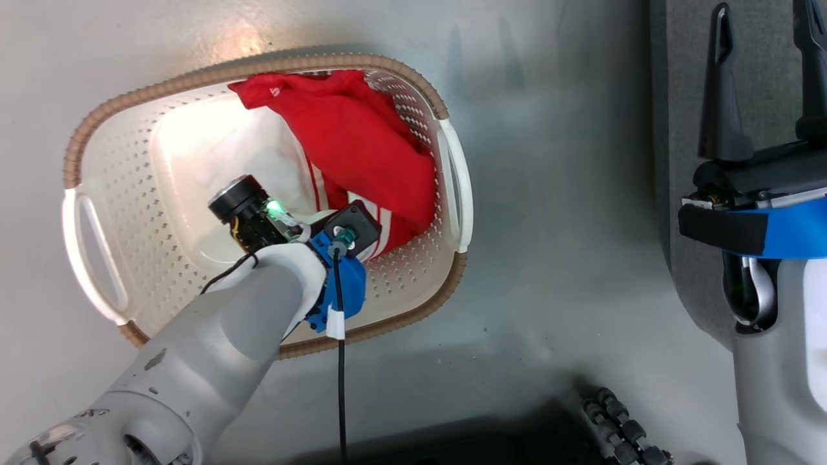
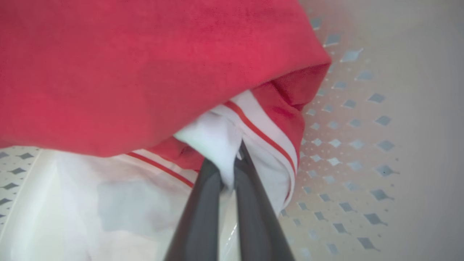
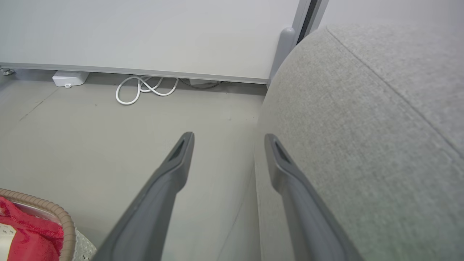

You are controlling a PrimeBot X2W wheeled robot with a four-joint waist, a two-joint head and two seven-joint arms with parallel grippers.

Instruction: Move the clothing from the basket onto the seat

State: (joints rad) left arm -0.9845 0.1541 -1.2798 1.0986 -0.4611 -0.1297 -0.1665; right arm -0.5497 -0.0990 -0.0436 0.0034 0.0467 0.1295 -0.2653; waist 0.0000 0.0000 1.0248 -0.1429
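Red clothing [image 1: 362,142] with white stripes lies piled against the right wall of the cream basket [image 1: 103,174]. My left arm reaches down into the basket. In the left wrist view, my left gripper [image 2: 229,170] is shut on a white fold of the clothing [image 2: 145,65], with red cloth bunched above the fingers. My right gripper [image 1: 765,39] hangs open and empty at the edge of the grey seat [image 1: 685,90]. In the right wrist view, the right gripper [image 3: 228,139] is over the floor beside the seat [image 3: 362,127], and the basket [image 3: 65,221] corner shows red clothing [image 3: 25,232].
The basket stands on a pale grey floor [image 1: 568,226]. A pale partition panel [image 3: 145,32] stands beyond it, with a coiled white cable [image 3: 141,88] and a white box [image 3: 69,78] at its foot. A black cable [image 1: 340,374] runs down from my left wrist.
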